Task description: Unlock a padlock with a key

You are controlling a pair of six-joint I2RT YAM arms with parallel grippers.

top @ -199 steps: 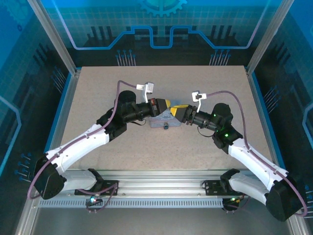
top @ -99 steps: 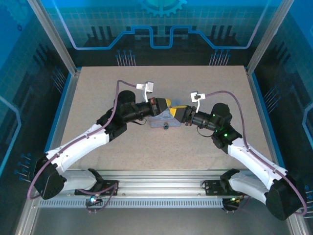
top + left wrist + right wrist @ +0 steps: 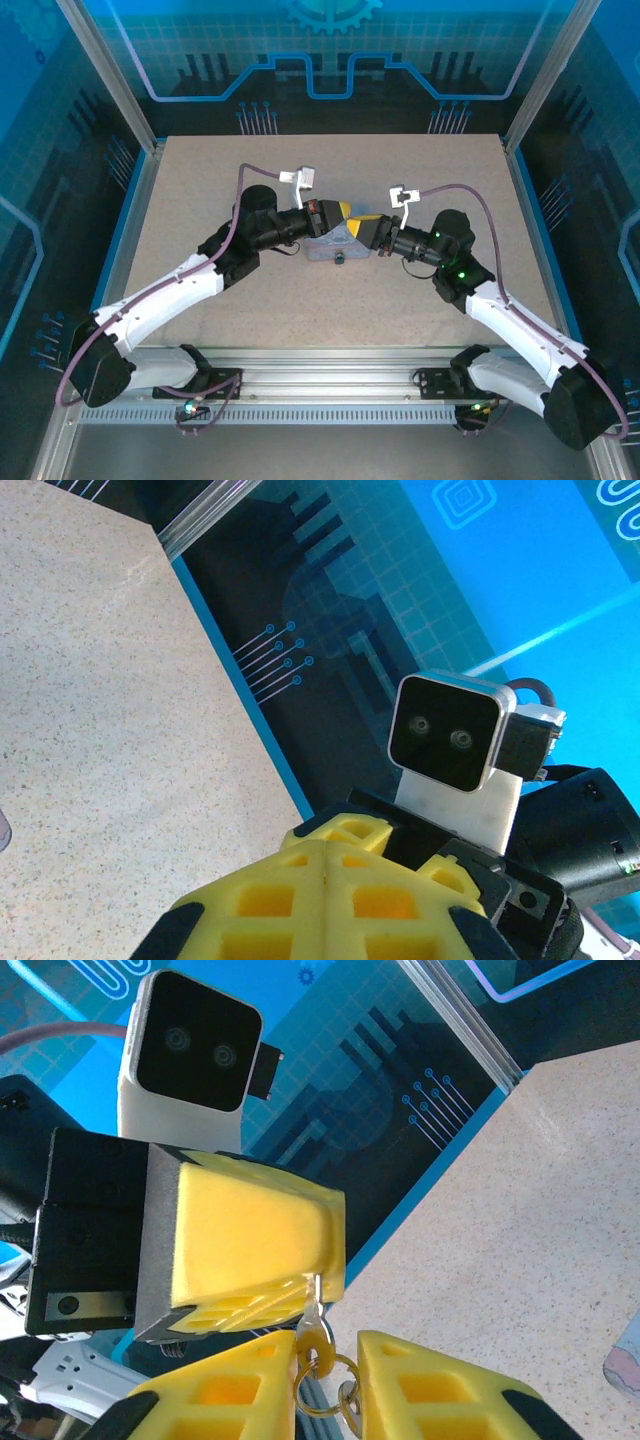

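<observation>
A small silver key (image 3: 318,1332) on a ring (image 3: 345,1400) hangs between the two grippers. My left gripper (image 3: 346,212) is shut, and the key's blade tip disappears between its yellow fingertips (image 3: 300,1260). In the left wrist view its pads (image 3: 325,880) press flat together. My right gripper (image 3: 328,1350) sits just below, its fingers still closing in on both sides of the ring. Both grippers meet above the pale blue tin (image 3: 322,250). A tiny dark thing at the tin's near edge looks like the padlock (image 3: 340,258).
The grey speckled table (image 3: 200,180) spreads bare around the tin. Blue walls and metal posts (image 3: 105,80) enclose it. A corner of the tin (image 3: 625,1360) shows at the right wrist view's edge. Each wrist camera faces the other (image 3: 445,730).
The right arm has crept slightly left toward the left gripper. The left arm and the tin have stayed put.
</observation>
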